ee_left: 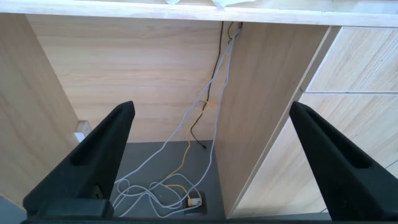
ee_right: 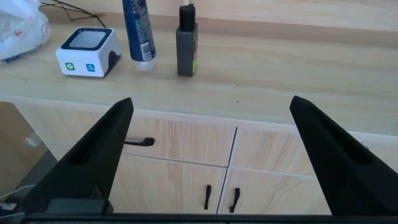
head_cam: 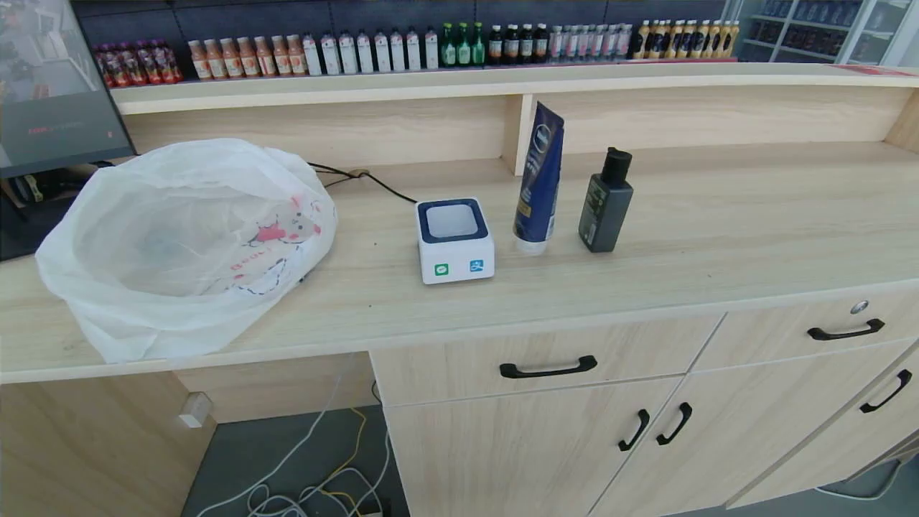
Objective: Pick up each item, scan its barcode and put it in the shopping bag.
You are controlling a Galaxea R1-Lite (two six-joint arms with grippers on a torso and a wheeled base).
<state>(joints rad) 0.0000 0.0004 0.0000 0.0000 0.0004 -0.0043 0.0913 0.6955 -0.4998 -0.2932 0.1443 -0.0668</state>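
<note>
A dark blue tube [head_cam: 539,177] stands cap-down on the wooden counter [head_cam: 718,237], with a dark grey bottle [head_cam: 607,203] upright just to its right. A white barcode scanner box [head_cam: 454,240] sits left of the tube. An open white plastic shopping bag [head_cam: 183,240] rests at the counter's left end. The right wrist view also has the tube [ee_right: 138,32], bottle [ee_right: 186,43] and scanner [ee_right: 87,51]. My right gripper [ee_right: 211,155] is open, in front of the counter, higher than its top. My left gripper [ee_left: 211,155] is open, below the counter, facing the open recess.
A raised shelf runs behind the counter with rows of drink bottles [head_cam: 431,47]. A monitor [head_cam: 54,86] stands at the far left. Drawers and cabinet doors with black handles [head_cam: 548,369] lie below the counter. Loose cables [ee_left: 168,186] lie on the floor in the recess.
</note>
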